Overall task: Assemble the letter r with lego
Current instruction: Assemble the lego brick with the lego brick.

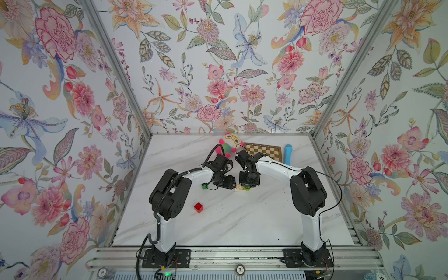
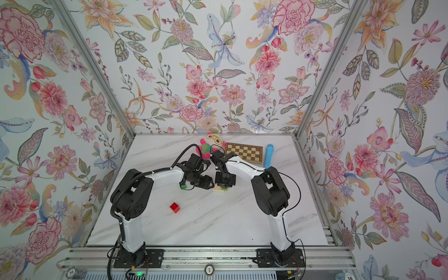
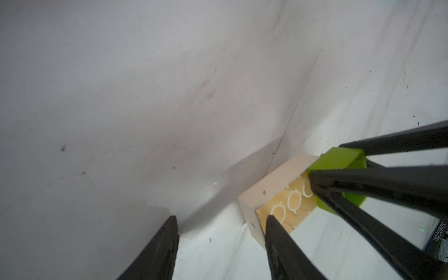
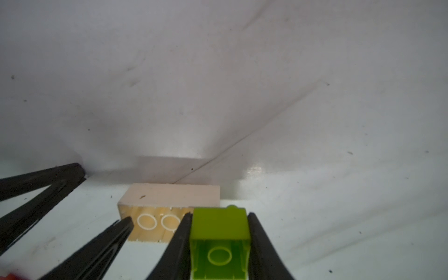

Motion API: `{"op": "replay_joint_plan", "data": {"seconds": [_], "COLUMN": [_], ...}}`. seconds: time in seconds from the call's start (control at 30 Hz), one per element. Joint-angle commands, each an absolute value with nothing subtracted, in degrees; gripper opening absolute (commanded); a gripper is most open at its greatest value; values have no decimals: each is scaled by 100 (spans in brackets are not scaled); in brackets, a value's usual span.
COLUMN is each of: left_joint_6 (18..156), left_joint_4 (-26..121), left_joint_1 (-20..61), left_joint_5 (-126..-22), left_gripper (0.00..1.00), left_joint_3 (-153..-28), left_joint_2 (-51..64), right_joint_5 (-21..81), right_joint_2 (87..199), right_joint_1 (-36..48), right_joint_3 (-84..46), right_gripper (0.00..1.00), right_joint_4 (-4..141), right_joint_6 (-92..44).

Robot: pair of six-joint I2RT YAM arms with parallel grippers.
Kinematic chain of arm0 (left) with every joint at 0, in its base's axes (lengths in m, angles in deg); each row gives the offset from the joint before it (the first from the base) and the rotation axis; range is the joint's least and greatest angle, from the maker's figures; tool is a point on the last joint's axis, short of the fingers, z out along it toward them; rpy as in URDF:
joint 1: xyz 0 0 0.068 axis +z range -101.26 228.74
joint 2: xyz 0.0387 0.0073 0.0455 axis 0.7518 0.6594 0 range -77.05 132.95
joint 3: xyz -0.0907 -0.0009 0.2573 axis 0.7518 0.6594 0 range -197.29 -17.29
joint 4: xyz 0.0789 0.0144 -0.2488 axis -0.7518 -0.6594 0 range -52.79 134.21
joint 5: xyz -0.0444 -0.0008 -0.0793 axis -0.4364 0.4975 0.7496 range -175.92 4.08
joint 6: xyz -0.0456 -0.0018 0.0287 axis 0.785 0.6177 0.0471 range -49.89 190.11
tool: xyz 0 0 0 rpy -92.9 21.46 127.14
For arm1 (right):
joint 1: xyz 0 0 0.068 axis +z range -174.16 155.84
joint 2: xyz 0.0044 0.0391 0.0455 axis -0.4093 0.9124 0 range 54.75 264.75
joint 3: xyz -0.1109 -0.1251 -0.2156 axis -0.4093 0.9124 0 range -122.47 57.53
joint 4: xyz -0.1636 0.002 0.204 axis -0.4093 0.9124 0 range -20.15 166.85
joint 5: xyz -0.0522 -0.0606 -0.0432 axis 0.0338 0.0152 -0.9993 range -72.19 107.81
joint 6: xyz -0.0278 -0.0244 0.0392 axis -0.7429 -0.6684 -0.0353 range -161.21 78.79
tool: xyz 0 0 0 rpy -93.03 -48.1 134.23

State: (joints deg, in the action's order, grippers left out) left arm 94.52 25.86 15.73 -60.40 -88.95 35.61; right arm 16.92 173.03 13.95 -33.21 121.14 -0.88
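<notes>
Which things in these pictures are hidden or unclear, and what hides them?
Dark green brick: both top views, partly under the left arm.
Joint between lime brick and cream brick: right wrist view, behind the lime brick; top views, under the right gripper.
Left gripper touching cream brick: left wrist view, fingertip overlaps it.

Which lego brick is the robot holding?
The lime green brick, pinched between the right gripper's fingers. The cream brick, dark green brick and red brick lie on the table.
</notes>
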Motion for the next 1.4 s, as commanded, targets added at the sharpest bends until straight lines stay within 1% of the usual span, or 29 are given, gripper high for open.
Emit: {"op": "replay_joint_plan", "data": {"seconds": [0.0, 0.23, 0.57, 0.93, 1.03, 1.1, 1.13, 1.23, 1.37], "left_joint_6": [9439, 9485, 9455, 9369, 9349, 9334, 9329, 9323, 9334], "left_joint_4": [2323, 2415, 2355, 2155, 2128, 2103, 2092, 2090, 2097], "left_joint_1": [1600, 1603, 1609, 1614, 1614, 1614, 1614, 1613, 1609], "left_joint_5": [-6063, -6045, -6107, -6194, -6211, -6221, -6233, -6223, -6232], "left_gripper": [59, 59, 59, 59, 59, 59, 59, 59, 59], "left_joint_3": [-8919, -8837, -8907, -9176, -9214, -9243, -9252, -9257, -9256], "left_joint_2": [3751, 3789, 3764, 3693, 3659, 3646, 3650, 3621, 3591], "right_joint_5": [1597, 1702, 1650, 1269, 1215, 1151, 1138, 1088, 1068], "right_joint_2": [17895, 18111, 18016, 17509, 17395, 17304, 17273, 17183, 17048], "right_joint_1": [1402, 1514, 1509, 1509, 1526, 1532, 1533, 1553, 1550], "right_joint_3": [-3157, -3147, -3218, -3540, -3581, -3607, -3616, -3680, -3821], "right_gripper": [28, 28, 29, 37, 41, 47, 47, 55, 61], "right_joint_4": [12698, 12698, 12699, 12777, 12787, 12793, 12793, 12787, 12793], "right_joint_6": [-168, -122, -149, -183, -191, -183, -192, -222, -272]}}
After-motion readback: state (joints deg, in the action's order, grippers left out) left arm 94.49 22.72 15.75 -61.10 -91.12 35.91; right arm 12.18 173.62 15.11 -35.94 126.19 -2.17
